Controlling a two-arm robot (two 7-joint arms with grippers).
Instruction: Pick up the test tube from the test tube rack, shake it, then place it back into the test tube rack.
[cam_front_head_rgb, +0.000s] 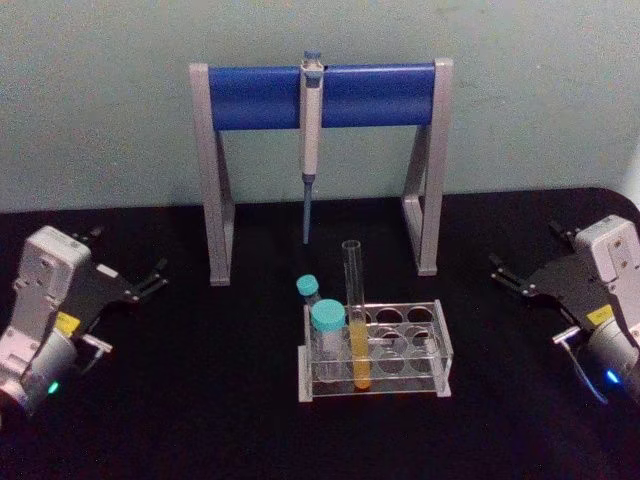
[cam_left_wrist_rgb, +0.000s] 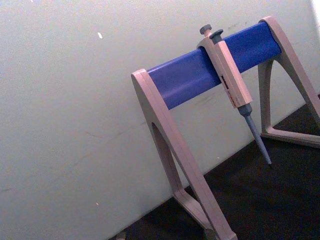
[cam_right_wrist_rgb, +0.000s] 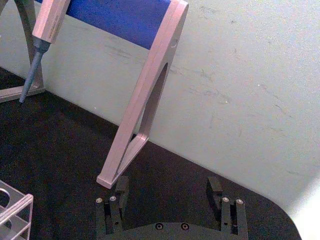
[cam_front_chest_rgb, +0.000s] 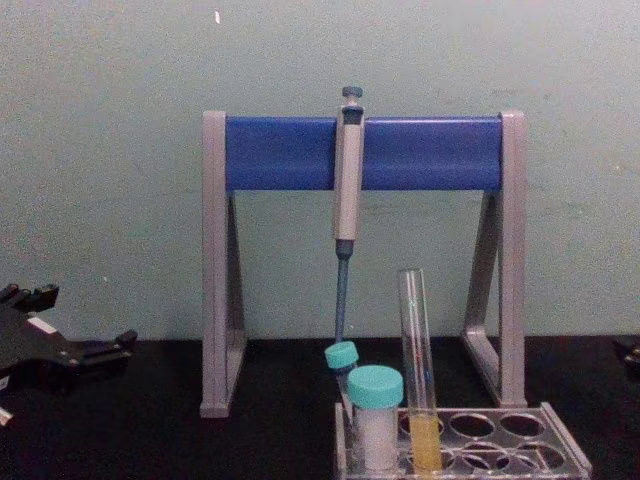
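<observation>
Test tube (cam_front_head_rgb: 355, 320): upright in test tube rack (cam_front_head_rgb: 443, 352), front row, by teal-capped tube (cam_front_head_rgb: 327, 335). Flanking, well apart, both wide: left claw (cam_front_head_rgb: 128, 252), right claw (cam_front_head_rgb: 527, 250). I'd pinch glass above liq., lift vertical. Far: pipette stand (cam_front_head_rgb: 320, 95).

test tube rack (cam_front_chest_rgb: 572, 452) btm cut off, right tool (cam_front_chest_rgb: 632, 352) mostly off-frame

— How many tubes?
— Three. One tall tube (cam_front_head_rgb: 352, 290), one capped tube (cam_front_head_rgb: 327, 335), one small capped tube (cam_front_head_rgb: 308, 292).
— And the rest?
— One rack (cam_front_head_rgb: 441, 335), one stand (cam_front_head_rgb: 320, 95), one pipette (cam_front_head_rgb: 311, 130). A left gripper (cam_front_head_rgb: 125, 253) and a right gripper (cam_front_head_rgb: 527, 250), so two.
</observation>
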